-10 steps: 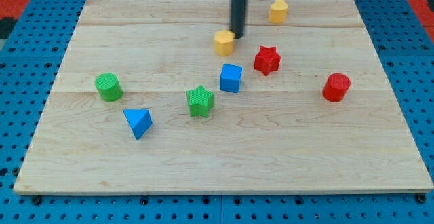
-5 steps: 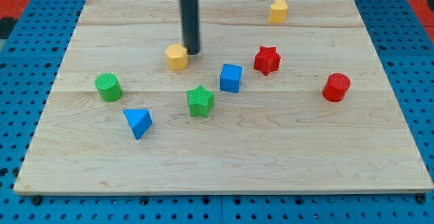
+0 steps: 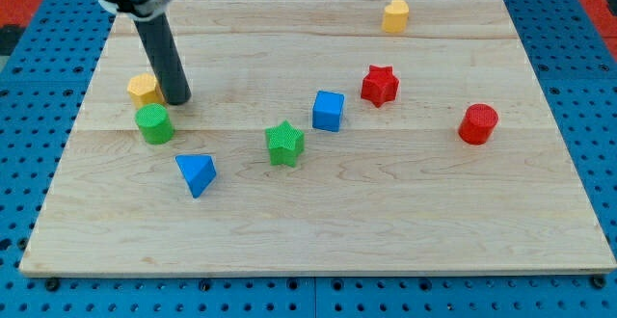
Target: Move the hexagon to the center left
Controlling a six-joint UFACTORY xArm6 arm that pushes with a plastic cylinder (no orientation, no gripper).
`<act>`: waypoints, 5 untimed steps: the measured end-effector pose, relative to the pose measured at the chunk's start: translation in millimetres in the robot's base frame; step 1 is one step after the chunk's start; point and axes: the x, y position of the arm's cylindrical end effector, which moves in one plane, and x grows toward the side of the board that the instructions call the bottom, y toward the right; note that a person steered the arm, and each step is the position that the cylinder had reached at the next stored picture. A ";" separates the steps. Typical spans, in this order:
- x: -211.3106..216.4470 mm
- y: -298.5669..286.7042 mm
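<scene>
The yellow hexagon (image 3: 144, 89) lies at the centre left of the wooden board (image 3: 318, 231), just above the green cylinder (image 3: 153, 124). My tip (image 3: 177, 99) rests on the board right beside the hexagon's right side, touching or nearly touching it. The dark rod rises from the tip toward the view's top left.
A blue triangular block (image 3: 197, 173), a green star (image 3: 284, 143) and a blue cube (image 3: 328, 111) lie mid-board. A red star (image 3: 380, 85) and a red cylinder (image 3: 477, 123) lie to the right. A yellow heart-like block (image 3: 394, 15) is at the top right.
My tip has swept left and slightly down, pushing the yellow hexagon from the upper middle to the centre left, next to the green cylinder. The other blocks have not moved.
</scene>
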 end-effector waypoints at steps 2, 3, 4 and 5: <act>22.1 -37.2; -12.0 -41.2; -40.6 -59.1; 4.3 -75.0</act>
